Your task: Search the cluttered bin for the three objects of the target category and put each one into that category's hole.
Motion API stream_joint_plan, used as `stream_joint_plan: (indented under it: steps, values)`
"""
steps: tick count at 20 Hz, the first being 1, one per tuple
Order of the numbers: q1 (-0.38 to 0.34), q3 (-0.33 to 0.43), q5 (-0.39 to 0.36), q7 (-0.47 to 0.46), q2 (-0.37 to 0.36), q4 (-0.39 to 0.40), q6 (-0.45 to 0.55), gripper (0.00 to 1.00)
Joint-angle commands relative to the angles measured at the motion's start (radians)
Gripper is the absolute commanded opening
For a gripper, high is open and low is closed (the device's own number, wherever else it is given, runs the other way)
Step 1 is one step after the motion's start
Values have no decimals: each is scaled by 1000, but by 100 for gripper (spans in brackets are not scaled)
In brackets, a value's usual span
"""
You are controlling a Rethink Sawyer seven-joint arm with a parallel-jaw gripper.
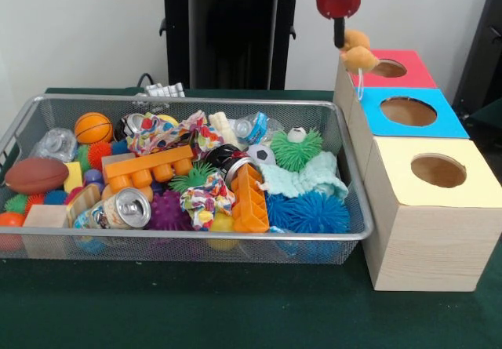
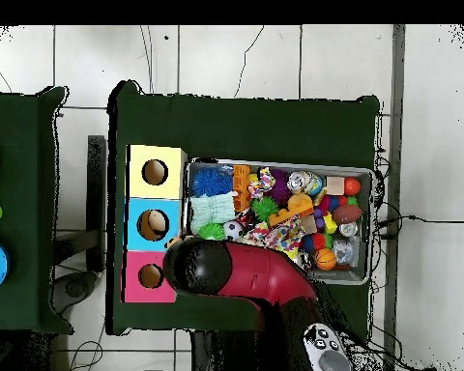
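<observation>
Gripper (image 1: 343,37): top cropped by front view's edge, hidden under arm (image 2: 260,275) overhead; fingers closed on a small tan plush toy.

No readable text, brand, number or sign anywhere in either view.

Checked the likeliest carriers:
- Silver can (image 1: 125,209) lying in the bin (image 1: 354,178), near its front rim: printed wrap in colour, lettering too small to make out.
- Second can (image 1: 229,161) toward the bin's middle: dark top, nothing legible.
- Patterned cloth (image 1: 205,198) beside the second can: colour blotches only, no letters.
- Three wooden boxes (image 1: 427,231) just beside the bin, tops red, blue, yellow: plain, each with a hole, unlabelled.
</observation>
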Motion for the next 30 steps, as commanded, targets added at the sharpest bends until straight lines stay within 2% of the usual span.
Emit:
stream_joint_plan:
  steps: [1, 8, 18, 28, 30]
  values:
    - [47, -85, -10, 394, 95, 10, -31, 0]
    - [95, -130, 23, 465, 110, 29, 8, 0]
    - [109, -115, 35, 459, 79, 78, 50, 0]
    - [134, -32, 147, 475, 89, 128, -41, 0]
    - [126, 3, 181, 454, 99, 148, -95, 0]
